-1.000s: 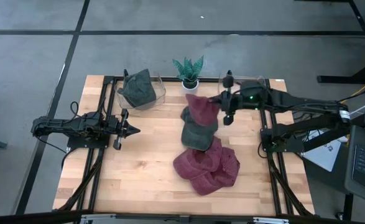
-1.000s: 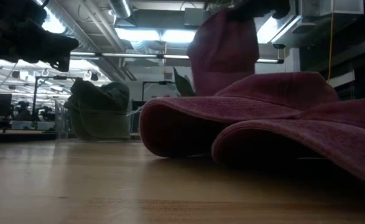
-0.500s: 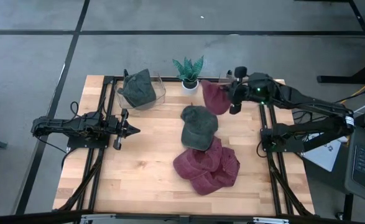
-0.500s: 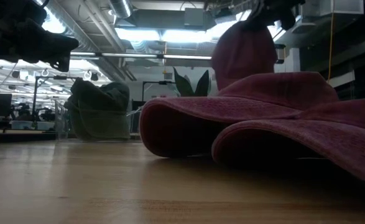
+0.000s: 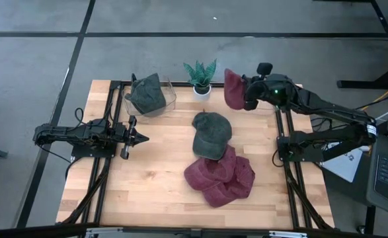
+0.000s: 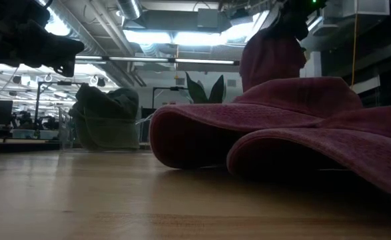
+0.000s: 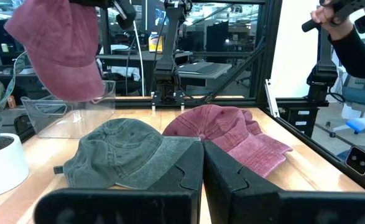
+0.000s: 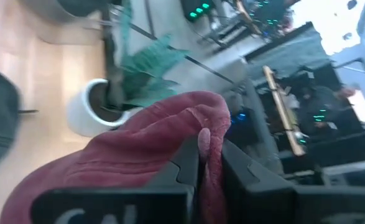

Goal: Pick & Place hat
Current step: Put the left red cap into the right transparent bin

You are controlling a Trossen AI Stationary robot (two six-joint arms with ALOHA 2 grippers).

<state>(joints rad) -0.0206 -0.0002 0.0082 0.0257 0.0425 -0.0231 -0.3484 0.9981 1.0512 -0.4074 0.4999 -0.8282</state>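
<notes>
My right gripper (image 5: 242,94) hangs over the table's far right part, shut on a maroon cap (image 5: 231,88) that shows high up in the low view (image 6: 271,59) and the left wrist view (image 7: 61,50). A grey-green cap (image 5: 211,134) lies crown up at mid-table. Its near edge rests on a heap of maroon hats (image 5: 220,176). My left gripper (image 5: 139,138) waits shut at the table's left, pointing level toward the caps. My right gripper pinches a bunched fold of the maroon cap's cloth (image 8: 208,138) between its two fingers (image 8: 187,163). It comes from the table's right, nearly level and tipped slightly down. The cap is lifted clear of the table and sags slack below and left of the fingers.
A clear bin (image 5: 155,100) at the far left holds another grey-green hat (image 5: 147,94). A potted plant (image 5: 201,76) stands at the far edge between bin and held cap. A second clear bin (image 7: 70,113) sits under the held cap. A person's arm (image 7: 356,37) shows beyond the table.
My right gripper has carried the maroon cap from above the grey-green cap toward the table's far right, turning as it went. The cap has swung clear of the grey-green cap, which now lies fully uncovered. The other hats have stayed put.
</notes>
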